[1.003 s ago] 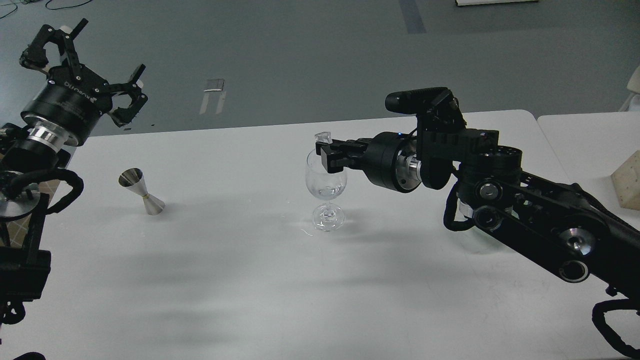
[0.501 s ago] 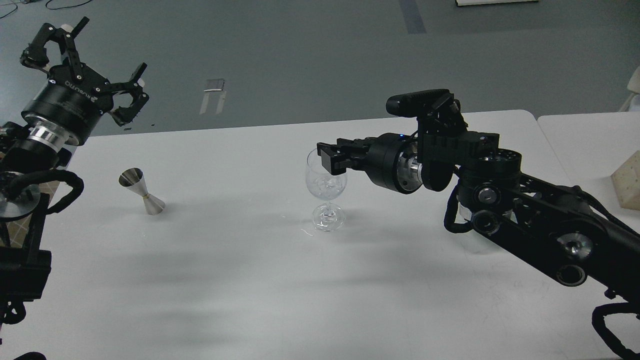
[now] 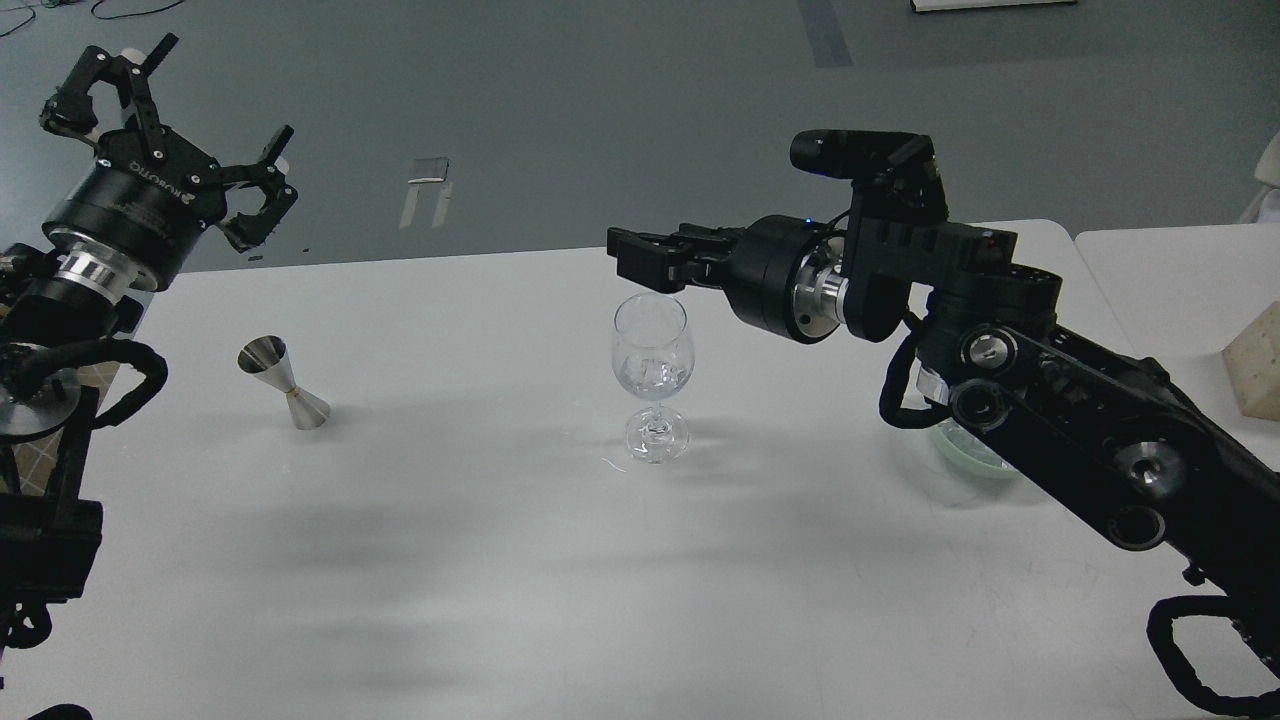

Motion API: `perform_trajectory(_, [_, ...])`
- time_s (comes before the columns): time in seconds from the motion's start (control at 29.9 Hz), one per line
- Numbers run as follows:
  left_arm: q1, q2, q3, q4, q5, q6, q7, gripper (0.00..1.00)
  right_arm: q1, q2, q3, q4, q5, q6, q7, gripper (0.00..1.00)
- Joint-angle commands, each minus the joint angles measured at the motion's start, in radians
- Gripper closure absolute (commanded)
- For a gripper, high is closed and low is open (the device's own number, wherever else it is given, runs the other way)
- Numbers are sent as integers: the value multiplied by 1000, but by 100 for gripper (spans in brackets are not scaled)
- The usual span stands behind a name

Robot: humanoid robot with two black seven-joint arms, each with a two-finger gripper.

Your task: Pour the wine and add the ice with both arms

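Risen above the wine glass (image 3: 652,345), right gripper (image 3: 640,258) seemingly empty, fingers unclear; left gripper (image 3: 175,120) spread open

Just below the right gripper (image 3: 640,262): clear, glossy wine glass (image 3: 652,372), glassy ice (image 3: 655,375) in the bowl. Matt black plastic on both grippers (silver brushed-metal rings behind each wrist). Below the left gripper (image 3: 190,130): polished steel jigger (image 3: 283,384), smooth and reflective. Underneath all: matt white table (image 3: 480,560), smooth. Behind the right arm: pale green bowl (image 3: 965,460), smooth and dull.
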Motion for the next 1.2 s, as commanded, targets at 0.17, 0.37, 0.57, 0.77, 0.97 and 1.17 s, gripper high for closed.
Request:
perform_trajectory(0.17, [2,-11,12,8,3,-7,-46,2,-73,141,237,-50,1,0,0,0])
perform_trajectory(0.37, [0,-14,17,11,3,-15,-57,2,-69,141,337,-134,190,-4,0,0])
perform_trajectory(0.57, [-2,-22,11,53,3,-18,-58,2,-38,141,532,-273,566,-113,0,0])
perform_trajectory(0.77, [-3,-23,9,74,2,-37,-63,2,-3,141,679,-421,789,-113,0,0])
perform_trajectory(0.97, [-17,-54,17,103,8,-34,-66,2,20,141,757,-526,898,-119,105,0])
perform_trajectory(1.17, [-67,-80,18,191,12,-38,-84,2,34,141,785,-623,969,-130,176,0])
